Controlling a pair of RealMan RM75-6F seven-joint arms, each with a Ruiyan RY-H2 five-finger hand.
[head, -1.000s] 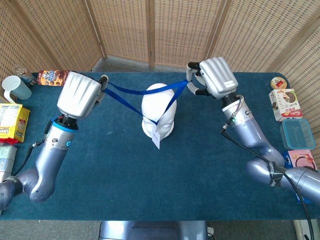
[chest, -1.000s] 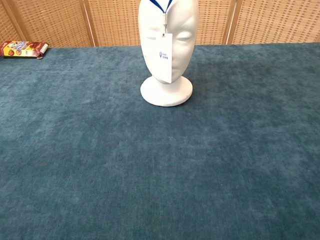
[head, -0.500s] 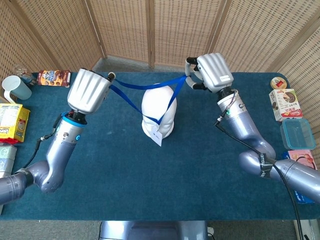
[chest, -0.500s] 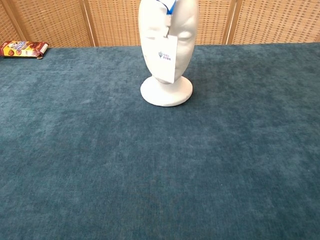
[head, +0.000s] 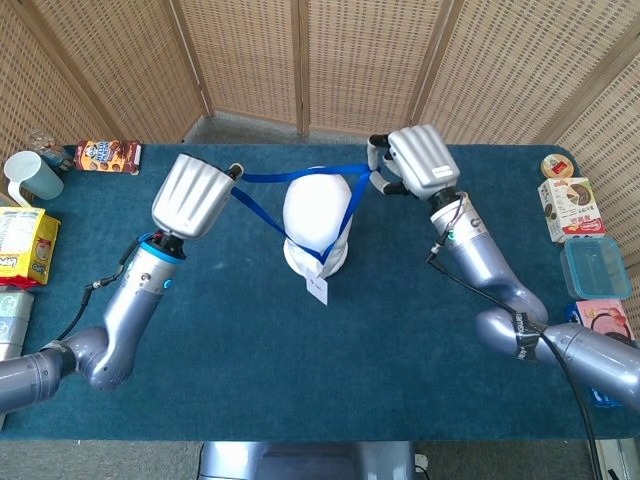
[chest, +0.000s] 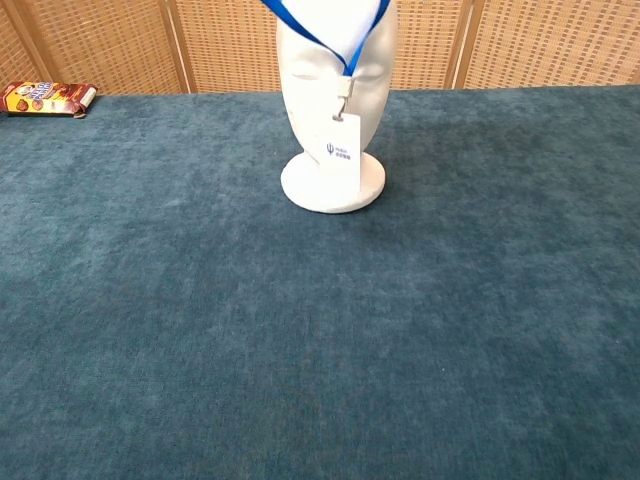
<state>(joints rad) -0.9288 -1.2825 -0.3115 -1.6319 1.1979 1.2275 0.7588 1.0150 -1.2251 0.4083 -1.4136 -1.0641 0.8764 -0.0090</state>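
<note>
Both hands have come in toward the head form since a second ago, and the badge has dropped from the face level down to the neck in the chest view. Left hand pinches one side of the blue ribbon lanyard, fingers curled in on it; right hand pinches the other side, fingers also curled. Both show only in the head view. Lanyard loop is stretched between them around the white foam mannequin head, back strand level with the crown, front strands meeting in a V at the front. White plastic ID badge hangs on its clip in front of the neck, just above the round base.

Risks, as I judge them: head form looks light and stands loose on the dark blue felt table cover, so uneven pull from one hand could tip or drag it. Ribbon is thin and could slip out of a pinch if tension rises. Back strand may catch on the crown instead of passing it. Swinging badge could snag at the chin.

Brown cookie pack sits well apart at the far left.
</note>
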